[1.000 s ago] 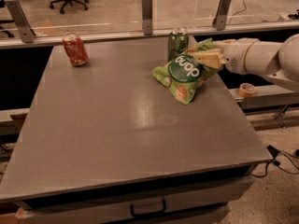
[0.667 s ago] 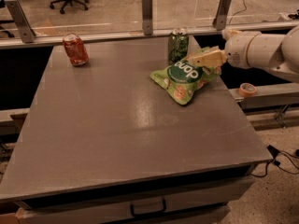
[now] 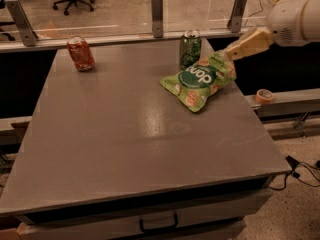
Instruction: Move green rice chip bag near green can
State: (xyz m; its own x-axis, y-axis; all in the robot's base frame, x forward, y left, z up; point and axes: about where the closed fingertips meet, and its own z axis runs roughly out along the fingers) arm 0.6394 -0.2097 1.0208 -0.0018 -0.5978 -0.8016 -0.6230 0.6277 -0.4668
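Note:
The green rice chip bag [image 3: 199, 80] lies on the grey table [image 3: 125, 134] at the back right. Its upper edge is right beside the green can [image 3: 190, 48], which stands upright just behind it. My gripper [image 3: 231, 50] comes in from the right, and its cream tip is at the bag's upper right corner, well above the table. I cannot tell whether the tip touches the bag.
A red-orange can [image 3: 81, 53] stands at the back left of the table. A glass barrier with metal posts [image 3: 157, 7] runs along the far edge. A tape roll [image 3: 264, 95] sits on a ledge to the right. A drawer handle [image 3: 158, 223] is below the front edge.
My arm has drawn back up and to the right, so the gripper has gone from over the bag to its right corner. The bag has stayed beside the green can.

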